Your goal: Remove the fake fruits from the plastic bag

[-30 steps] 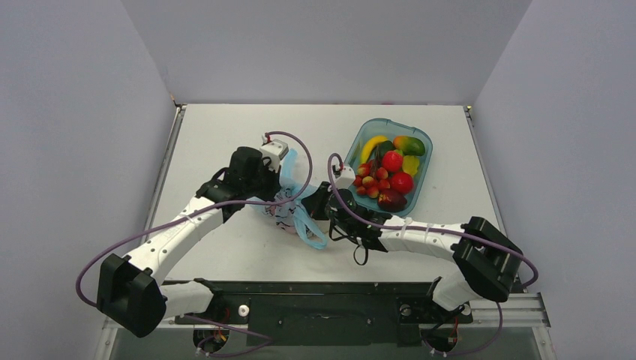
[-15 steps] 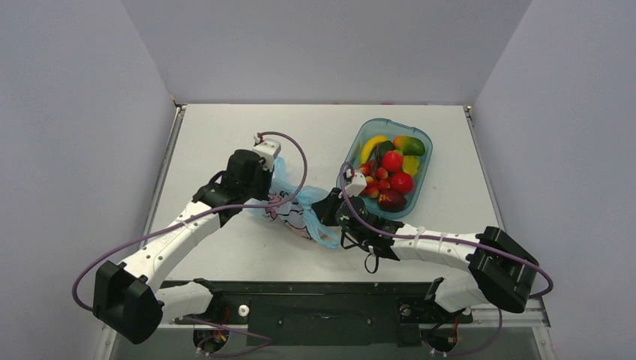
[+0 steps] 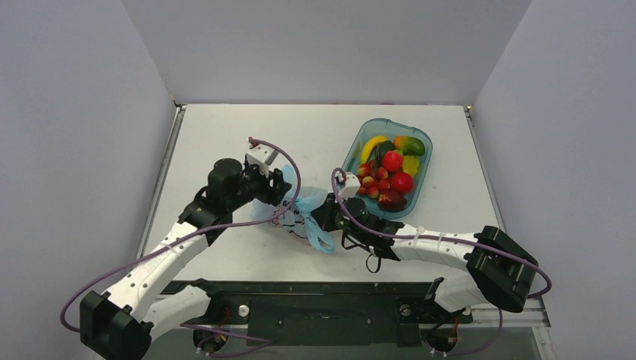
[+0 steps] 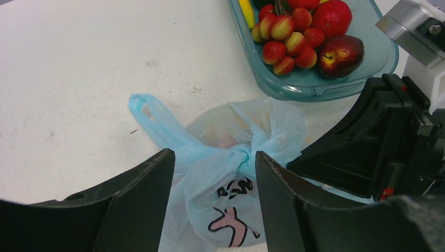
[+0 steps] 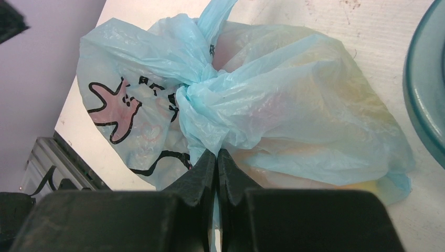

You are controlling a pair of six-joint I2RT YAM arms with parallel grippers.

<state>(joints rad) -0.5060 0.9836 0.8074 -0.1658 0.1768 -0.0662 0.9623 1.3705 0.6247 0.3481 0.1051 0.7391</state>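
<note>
The white table carries everything, with the left arm and right arm both reaching in toward its middle from the near edge. At the far right sits a teal transparent tub holding a cluster of strawberries, a dark red fruit, a round red fruit, a green-and-orange mango and a yellow banana. Just beside the tub's near left corner, between the two wrists, the plastic bag lies on the table, light blue and crinkled, its neck tied in a knot, with one loop handle trailing flat across the surface. A black-and-pink cartoon figure is printed on its side. The left gripper hangs over the bag with its fingers spread wide, the knot showing in the gap and neither finger touching the film. The right gripper is pressed together, pinching a fold of the bag just below the knot. The fake fruits are inside the bag, showing only as faint pinkish and yellowish shapes through the film.
</note>
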